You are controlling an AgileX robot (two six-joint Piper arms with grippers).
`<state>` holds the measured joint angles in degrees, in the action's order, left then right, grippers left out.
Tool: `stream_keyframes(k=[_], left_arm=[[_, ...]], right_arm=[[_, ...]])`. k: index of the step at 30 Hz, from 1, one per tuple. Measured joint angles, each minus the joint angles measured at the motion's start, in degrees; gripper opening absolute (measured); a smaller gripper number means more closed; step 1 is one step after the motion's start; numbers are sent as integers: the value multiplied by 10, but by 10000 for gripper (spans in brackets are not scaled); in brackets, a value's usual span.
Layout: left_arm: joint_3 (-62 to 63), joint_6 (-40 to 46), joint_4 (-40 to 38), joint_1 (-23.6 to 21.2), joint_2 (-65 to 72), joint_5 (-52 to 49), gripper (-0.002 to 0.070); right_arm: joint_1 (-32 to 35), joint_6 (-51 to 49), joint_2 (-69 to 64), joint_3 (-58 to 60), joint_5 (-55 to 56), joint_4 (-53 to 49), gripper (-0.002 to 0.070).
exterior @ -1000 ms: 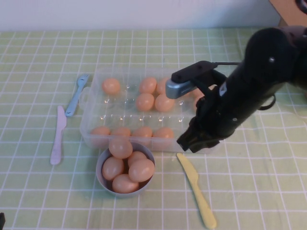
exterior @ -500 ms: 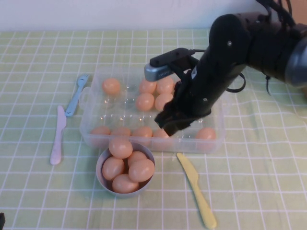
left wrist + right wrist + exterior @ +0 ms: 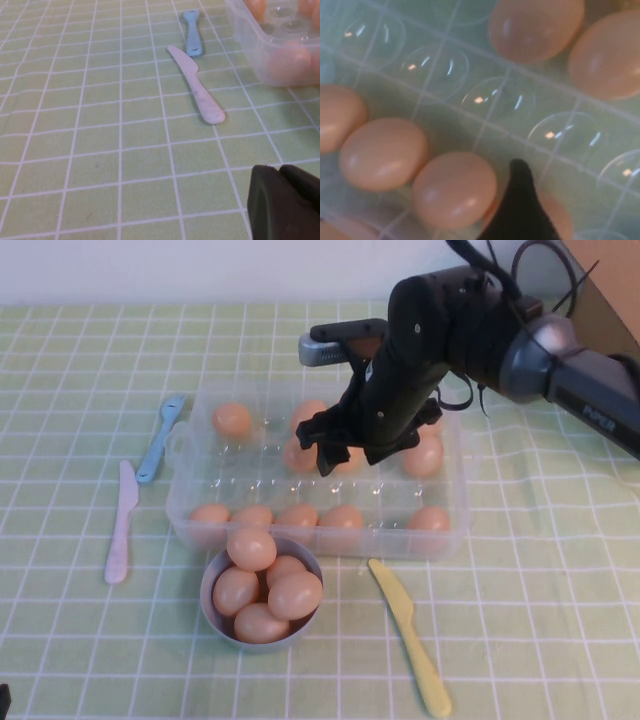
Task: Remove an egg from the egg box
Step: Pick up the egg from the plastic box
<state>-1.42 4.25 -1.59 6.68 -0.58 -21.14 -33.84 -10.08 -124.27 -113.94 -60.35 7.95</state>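
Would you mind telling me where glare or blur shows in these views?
Right wrist view: small glints on the empty cells of the egg box, eggs soft, one dark finger of the right gripper blurred. High view: evenly lit, right gripper over the box. Left wrist view: left gripper blurred above the cloth.

Peach eggs [image 3: 232,420] in clear egg box [image 3: 190,502]

White lettering, apparently "PIPER", stands on the right arm [image 3: 590,400]; nothing else legible.
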Motion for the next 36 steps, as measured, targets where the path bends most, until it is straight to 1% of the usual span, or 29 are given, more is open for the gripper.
stream_keyframes(k=[4,15,26,36], left_arm=[[0,0,0,0,0,0,-4],[0,0,0,0,0,0,-4],[0,0,0,0,0,0,-4],[0,0,0,0,0,0,-4]], right_arm=[[4,-4,-24,-19,12,-1,459],[22,-5,-54,-25,77,-2,459],[24,-5,-69,-26,110,0,459],[24,-5,-85,-27,118,0,459]])
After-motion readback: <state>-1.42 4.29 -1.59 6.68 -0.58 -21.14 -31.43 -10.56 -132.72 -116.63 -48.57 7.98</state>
